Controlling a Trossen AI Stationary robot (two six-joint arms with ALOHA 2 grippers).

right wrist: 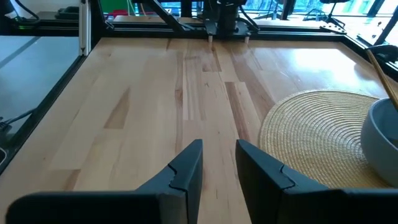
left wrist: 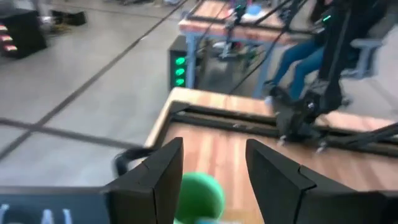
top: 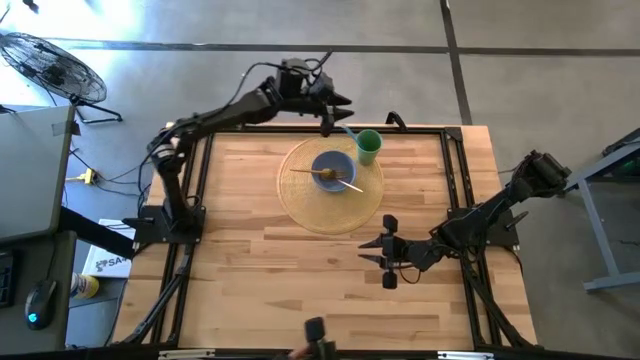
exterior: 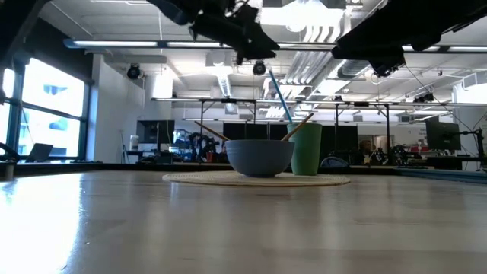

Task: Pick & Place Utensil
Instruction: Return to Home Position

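high view: one blue bowl (top: pixel 333 170) at the woven mat's (top: pixel 300 205) centre holds two gold utensils (top: pixel 335 178). one green cup (top: pixel 368 147) with one blue straw (top: pixel 350 133) stands at the mat's rim. the left gripper (top: pixel 335 112) hovers beside the cup, and the right gripper (top: pixel 365 250) is off the mat.
low view: the straw slants.
wrist views: both grippers are parted and empty, the right narrowly.

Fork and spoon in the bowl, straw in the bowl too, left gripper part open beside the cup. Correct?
Not quite. The straw stands in the green cup, not the bowl, as the low view shows. The rest holds: the gold utensils lie in the bowl, and the left gripper is part open beside the cup.
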